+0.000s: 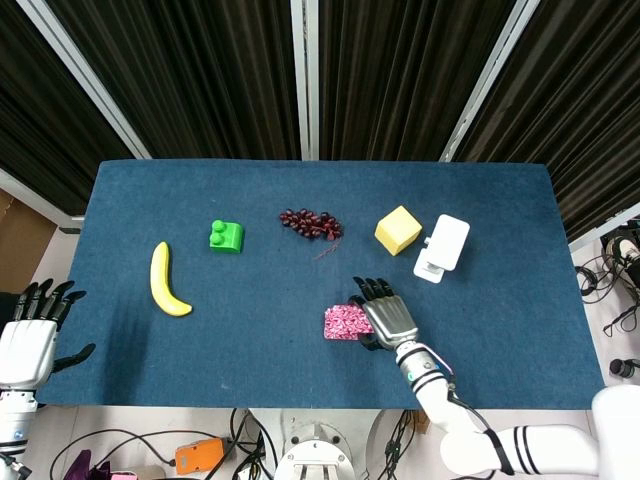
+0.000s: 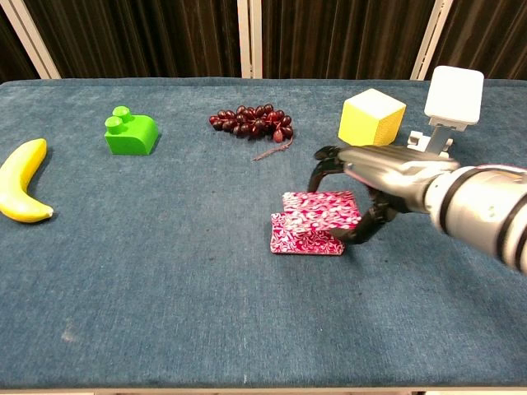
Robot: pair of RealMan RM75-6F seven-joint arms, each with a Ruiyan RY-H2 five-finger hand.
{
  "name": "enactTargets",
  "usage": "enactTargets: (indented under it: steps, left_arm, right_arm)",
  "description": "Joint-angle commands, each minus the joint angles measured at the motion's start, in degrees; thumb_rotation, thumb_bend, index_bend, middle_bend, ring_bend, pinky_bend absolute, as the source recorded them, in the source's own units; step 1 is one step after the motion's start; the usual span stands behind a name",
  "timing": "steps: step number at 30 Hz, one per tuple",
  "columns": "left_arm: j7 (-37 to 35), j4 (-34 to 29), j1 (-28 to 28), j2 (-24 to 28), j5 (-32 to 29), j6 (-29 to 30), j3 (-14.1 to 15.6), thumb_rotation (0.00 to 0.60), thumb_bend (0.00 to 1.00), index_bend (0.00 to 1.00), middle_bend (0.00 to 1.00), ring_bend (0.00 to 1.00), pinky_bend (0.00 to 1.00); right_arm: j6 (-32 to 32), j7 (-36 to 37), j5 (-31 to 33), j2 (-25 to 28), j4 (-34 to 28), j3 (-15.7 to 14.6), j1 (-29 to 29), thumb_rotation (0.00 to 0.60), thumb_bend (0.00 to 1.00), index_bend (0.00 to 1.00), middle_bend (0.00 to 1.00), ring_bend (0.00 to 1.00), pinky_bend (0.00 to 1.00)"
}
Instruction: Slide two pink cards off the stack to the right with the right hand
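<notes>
A stack of pink patterned cards (image 2: 300, 239) lies on the blue table (image 2: 165, 288) near its front middle, and shows in the head view as pink cards (image 1: 341, 322). The top cards (image 2: 323, 209) sit shifted right and back, tilted off the stack. My right hand (image 2: 375, 177) arches over them; its fingertips (image 2: 317, 169) hook the far edge and the thumb (image 2: 366, 229) presses the near right edge. The same right hand (image 1: 386, 315) covers the cards' right part in the head view. My left hand (image 1: 27, 338) hangs off the table's left front, fingers spread, holding nothing.
A banana (image 2: 20, 193) lies at the far left, a green block (image 2: 130, 133) behind it. Dark grapes (image 2: 251, 121) lie behind the cards. A yellow cube (image 2: 371, 121) and a white stand (image 2: 445, 115) are close behind my right hand.
</notes>
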Motion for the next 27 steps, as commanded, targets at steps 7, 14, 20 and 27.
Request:
enactTargets:
  steps: [7, 14, 20, 27]
  left_arm:
    - [0.4, -0.4, -0.2, -0.1, 0.4, -0.1, 0.1, 0.6, 0.07, 0.21, 0.12, 0.02, 0.0]
    - [1.0, -1.0, -0.1, 0.2, 0.7, 0.3, 0.2, 0.6, 0.07, 0.21, 0.12, 0.02, 0.0]
    - [1.7, -1.8, -0.1, 0.2, 1.1, 0.4, 0.3, 0.6, 0.07, 0.21, 0.12, 0.02, 0.0]
    - [2.3, -2.4, -0.1, 0.4, 1.3, 0.6, 0.3, 0.6, 0.07, 0.21, 0.12, 0.02, 0.0]
  right_arm:
    - [-0.5, 10.8, -12.3, 10.7, -1.7, -8.5, -6.4, 0.6, 0.55, 0.43, 0.05, 0.01, 0.02]
    - [-0.7, 20.8, -24.0, 16.2, 1.8, -14.5, -10.5, 0.6, 0.55, 0.43, 0.05, 0.0, 0.0]
    - [-1.3, 25.0, -31.9, 17.6, 6.2, -17.8, -12.3, 0.6, 0.55, 0.42, 0.05, 0.0, 0.0]
    - [-2.3, 23.6, -34.0, 16.3, 9.4, -18.3, -13.6, 0.6, 0.55, 0.35, 0.05, 0.0, 0.0]
